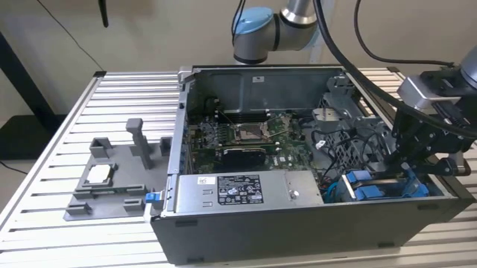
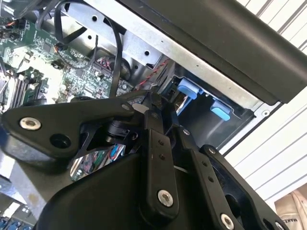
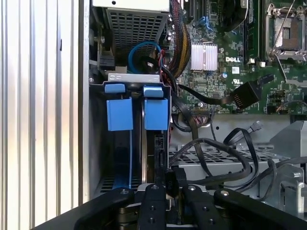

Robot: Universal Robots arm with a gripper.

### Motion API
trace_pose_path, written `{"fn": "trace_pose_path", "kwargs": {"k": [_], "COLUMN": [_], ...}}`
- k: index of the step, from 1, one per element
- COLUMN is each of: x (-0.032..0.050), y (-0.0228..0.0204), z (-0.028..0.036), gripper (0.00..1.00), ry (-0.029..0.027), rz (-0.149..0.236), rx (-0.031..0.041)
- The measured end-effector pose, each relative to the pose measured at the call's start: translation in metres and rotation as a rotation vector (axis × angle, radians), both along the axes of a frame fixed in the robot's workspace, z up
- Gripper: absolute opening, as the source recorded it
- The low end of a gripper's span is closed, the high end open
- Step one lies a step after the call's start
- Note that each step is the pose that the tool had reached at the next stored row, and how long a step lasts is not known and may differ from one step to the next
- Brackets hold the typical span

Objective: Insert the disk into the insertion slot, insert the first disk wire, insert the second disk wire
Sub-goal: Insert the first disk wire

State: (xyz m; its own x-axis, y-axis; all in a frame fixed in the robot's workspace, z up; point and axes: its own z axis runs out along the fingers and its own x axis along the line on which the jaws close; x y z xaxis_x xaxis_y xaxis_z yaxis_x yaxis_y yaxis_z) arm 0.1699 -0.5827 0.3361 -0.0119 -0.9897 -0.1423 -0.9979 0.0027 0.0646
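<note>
Disk (image 3: 148, 158): stands on edge down in the slot (image 3: 134, 77), seen as a dark slab with a thin blue strip of its frame alongside. It looks most of the way in. Depth is shadowed, so I cannot tell whether it is fully seated.

Slot: in the case (image 1: 298, 234), at its near corner on the exterior view's right. Two blue tabs (image 3: 119, 114) sit side by side at the slot's end.

Gripper (image 3: 168, 184): directly over the slot, tips at the disk's upper edge, at the end away from the tabs. The exterior view has it (image 1: 408, 167) dipped just inside the case's rim at that corner. Fingers (image 3: 154, 191) are drawn in to a thin gap, as they also appear in the second wrist view (image 2: 160, 108). Touching the disk or just above it: cannot tell. Pinched between them, most likely: the first wire's plug.

Progress (judgement): step one looks done and step two, the first disk wire, is under way. The second wire is not started.
- A black plug (image 3: 244, 93) on a flat cable lies free over the board (image 3: 216, 57), well apart from the disk.
- A bundle of black cables (image 3: 216, 153) is draped over the metal beside the slot.
- No plug is seen mated to the disk.

Case sits on a slatted table (image 1: 127, 89).
</note>
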Motion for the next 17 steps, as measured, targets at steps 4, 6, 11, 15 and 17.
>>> {"fn": "trace_pose_path", "kwargs": {"k": [4,6,11,15,17], "x": [0.0,0.0,0.0002,0.0003,0.0004], "y": [0.0,0.0,-0.0002,-0.001,-0.0014], "z": [-0.0009,-0.0015,-0.0017,-0.0017,-0.0017], "gripper": [0.2,0.2,0.2,0.2,0.2], "ry": [0.0,0.0,0.0001,-0.0001,0.0005], "rz": [0.002,0.003,0.003,0.002,-0.002], "rx": [-0.0002,-0.0004,0.001,0.0014,0.0017]}}
